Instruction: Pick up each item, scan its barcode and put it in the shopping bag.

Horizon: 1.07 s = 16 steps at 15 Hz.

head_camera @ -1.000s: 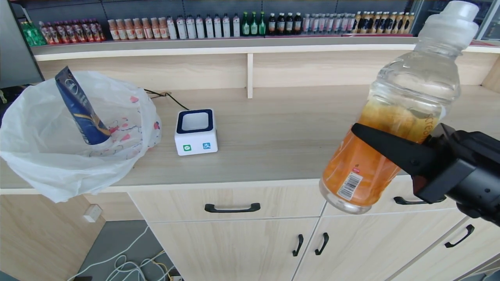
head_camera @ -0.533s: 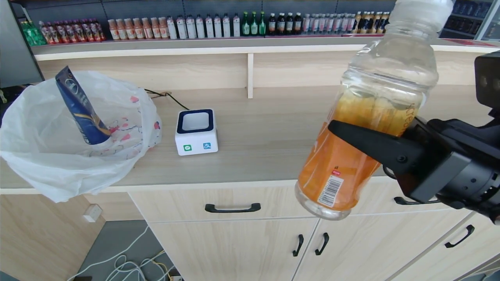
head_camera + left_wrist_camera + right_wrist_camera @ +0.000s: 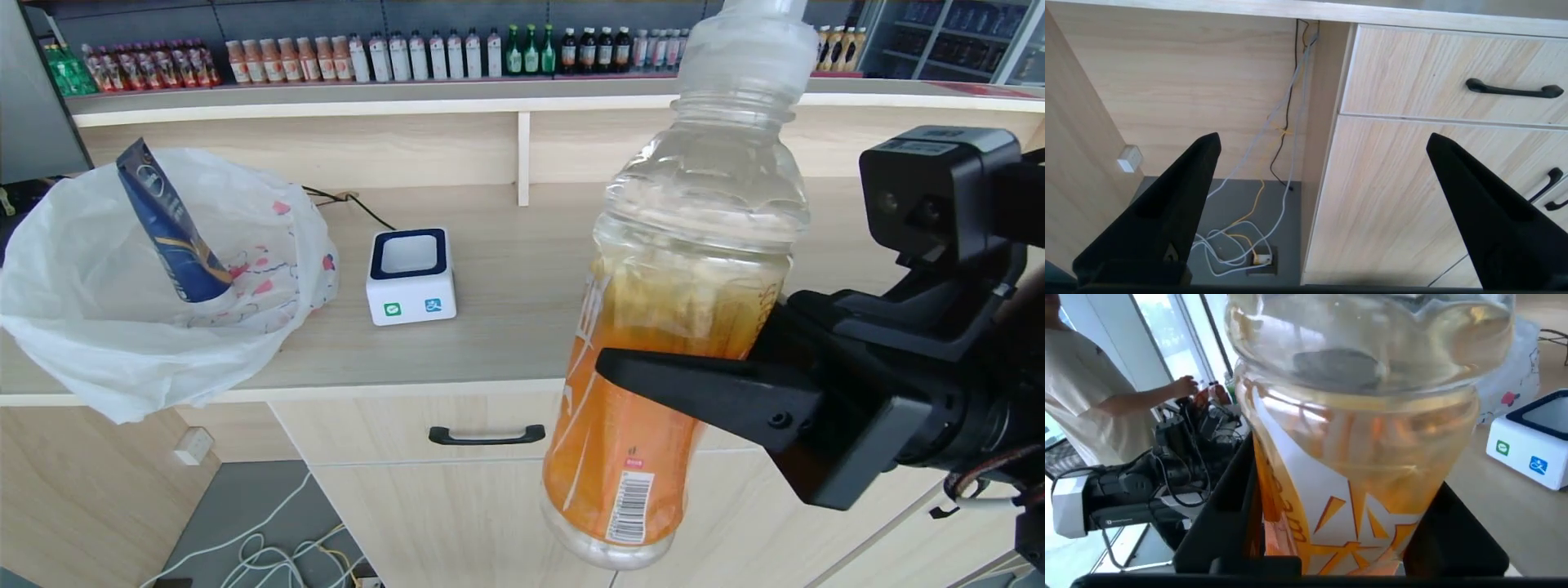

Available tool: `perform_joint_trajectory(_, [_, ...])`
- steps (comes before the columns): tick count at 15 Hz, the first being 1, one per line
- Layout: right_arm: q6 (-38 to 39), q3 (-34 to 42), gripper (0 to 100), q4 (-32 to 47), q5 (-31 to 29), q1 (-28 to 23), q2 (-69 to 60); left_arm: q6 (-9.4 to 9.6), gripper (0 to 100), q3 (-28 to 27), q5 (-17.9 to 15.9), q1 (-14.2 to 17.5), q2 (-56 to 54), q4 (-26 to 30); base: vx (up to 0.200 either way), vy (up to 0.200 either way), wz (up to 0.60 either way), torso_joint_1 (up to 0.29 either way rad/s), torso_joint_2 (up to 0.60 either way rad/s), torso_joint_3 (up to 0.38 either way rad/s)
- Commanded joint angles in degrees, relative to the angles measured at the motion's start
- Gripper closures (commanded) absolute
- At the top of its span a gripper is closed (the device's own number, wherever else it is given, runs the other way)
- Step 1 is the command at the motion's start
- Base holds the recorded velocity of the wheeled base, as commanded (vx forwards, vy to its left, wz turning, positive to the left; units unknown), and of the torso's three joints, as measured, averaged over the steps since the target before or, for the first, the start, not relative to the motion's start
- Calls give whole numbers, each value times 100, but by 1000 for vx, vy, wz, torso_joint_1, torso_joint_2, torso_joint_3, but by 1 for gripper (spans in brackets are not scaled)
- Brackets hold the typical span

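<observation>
Leftward and lower I've swung the clear plastic bottle of orange drink [image 3: 669,327], now nearer upright, at four o'clock from the white, blue-rimmed box scanner [image 3: 410,276]. My right gripper [image 3: 661,371] is clamped round its middle. The white plastic shopping bag [image 3: 98,343] sits at the scanner's nine o'clock with a dark blue pouch [image 3: 167,224] inside.

Left wrist: the left gripper [image 3: 1323,212] has its fingers wide apart, holding nothing, facing pale wooden drawers [image 3: 1454,73].

Right wrist: the bottle [image 3: 1364,457] is pinched from both sides, with the scanner [image 3: 1535,453] beyond.
</observation>
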State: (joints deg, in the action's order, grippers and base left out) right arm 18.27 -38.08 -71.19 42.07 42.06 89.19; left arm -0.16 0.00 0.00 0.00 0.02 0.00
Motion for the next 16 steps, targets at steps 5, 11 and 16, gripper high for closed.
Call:
perform_joint_trajectory(5, [607,-419,100,-9,152,206,196,-2,0,0,0,0,-2,0,0,0,0,0,0,0])
perform_joint_trajectory(11, [1636,-1166,100,0,319,75,284,-2,0,0,0,0,-2,0,0,0,0,0,0,0])
perform_joint_trajectory(16, [1636,-1087,100,0,372,75,266,-2,0,0,0,0,-2,0,0,0,0,0,0,0])
